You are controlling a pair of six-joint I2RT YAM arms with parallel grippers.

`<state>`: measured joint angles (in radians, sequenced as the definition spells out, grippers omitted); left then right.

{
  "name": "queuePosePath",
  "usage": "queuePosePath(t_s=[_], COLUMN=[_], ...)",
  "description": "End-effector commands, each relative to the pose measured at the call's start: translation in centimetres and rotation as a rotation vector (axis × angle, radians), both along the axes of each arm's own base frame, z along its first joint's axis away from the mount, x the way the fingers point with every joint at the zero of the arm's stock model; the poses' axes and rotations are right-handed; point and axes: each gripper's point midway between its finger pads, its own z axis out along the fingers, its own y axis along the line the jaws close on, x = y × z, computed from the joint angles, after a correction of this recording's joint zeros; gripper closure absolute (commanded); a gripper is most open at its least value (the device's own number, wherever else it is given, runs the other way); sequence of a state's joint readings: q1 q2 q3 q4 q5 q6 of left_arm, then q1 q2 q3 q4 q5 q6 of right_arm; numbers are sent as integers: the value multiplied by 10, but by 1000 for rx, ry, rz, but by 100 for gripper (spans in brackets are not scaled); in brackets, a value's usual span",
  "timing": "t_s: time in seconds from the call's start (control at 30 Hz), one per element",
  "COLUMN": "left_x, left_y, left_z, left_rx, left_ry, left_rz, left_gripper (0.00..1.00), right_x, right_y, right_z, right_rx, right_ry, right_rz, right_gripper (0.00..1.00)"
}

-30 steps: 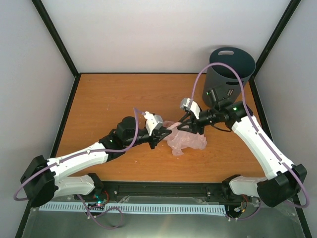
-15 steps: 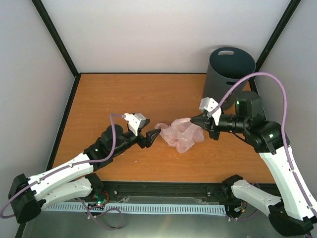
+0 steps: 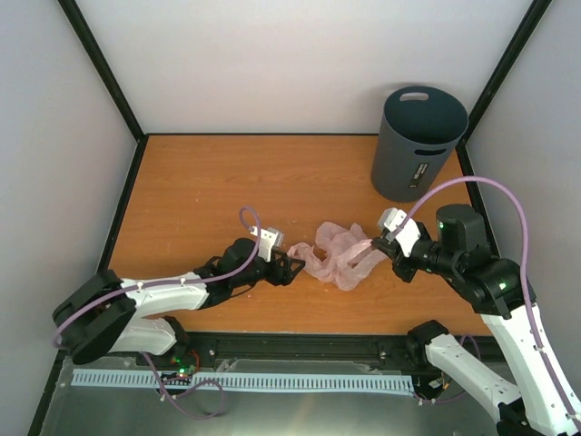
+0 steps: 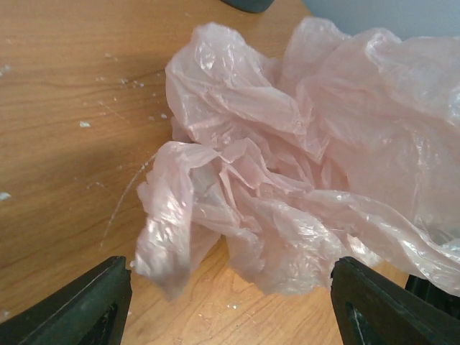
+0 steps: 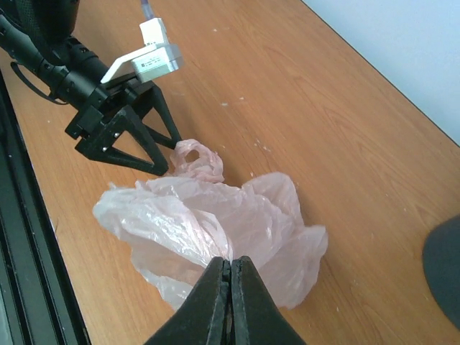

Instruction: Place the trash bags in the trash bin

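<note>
Change since a second ago: the left gripper (image 3: 289, 270) has let go of the trash bag (image 3: 338, 254) and the right gripper (image 5: 230, 267) has closed on it; both arms have drawn toward the near edge of the table (image 3: 200, 191). Left jaws: wide apart, empty, with the bag's crumpled left end just ahead between their tips. Right jaws: shut, pinching a fold at the bag's right end, the rest apparently resting on the table. Bag's long axis: jaw to jaw, its looped tip pointing at the left fingers. Trash bin (image 3: 418, 145): upright, well apart, behind and to the right of the right jaws. The right arm is nearer the bin, so the carry likely swings back that way.
</note>
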<state>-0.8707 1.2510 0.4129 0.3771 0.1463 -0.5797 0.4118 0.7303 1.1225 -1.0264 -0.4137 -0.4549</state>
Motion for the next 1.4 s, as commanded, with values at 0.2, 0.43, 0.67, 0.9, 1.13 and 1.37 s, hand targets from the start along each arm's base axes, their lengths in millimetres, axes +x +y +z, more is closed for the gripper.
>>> queuePosePath(t_s=[0.2, 0.43, 0.67, 0.9, 1.13, 1.37], left_x=[24, 18, 32, 50, 56, 54], left_y=[-20, -34, -24, -31, -32, -14], left_z=[-2, -16, -16, -14, -22, 4], left_rx=[-145, -178, -144, -126, -115, -34], left_ry=[39, 105, 57, 34, 55, 57], left_rz=[34, -47, 19, 25, 57, 104], left_gripper=[28, 46, 55, 69, 98, 99], right_x=[2, 4, 10, 10, 23, 79], right_y=[-10, -10, -4, -4, -5, -23], right_z=[-9, -10, -15, -14, -21, -40], right_rx=[-23, -24, -12, -5, -19, -90], right_ry=[23, 23, 47, 45, 65, 30], right_rz=[-59, -62, -51, -55, -103, -327], right_gripper=[97, 97, 97, 97, 97, 97])
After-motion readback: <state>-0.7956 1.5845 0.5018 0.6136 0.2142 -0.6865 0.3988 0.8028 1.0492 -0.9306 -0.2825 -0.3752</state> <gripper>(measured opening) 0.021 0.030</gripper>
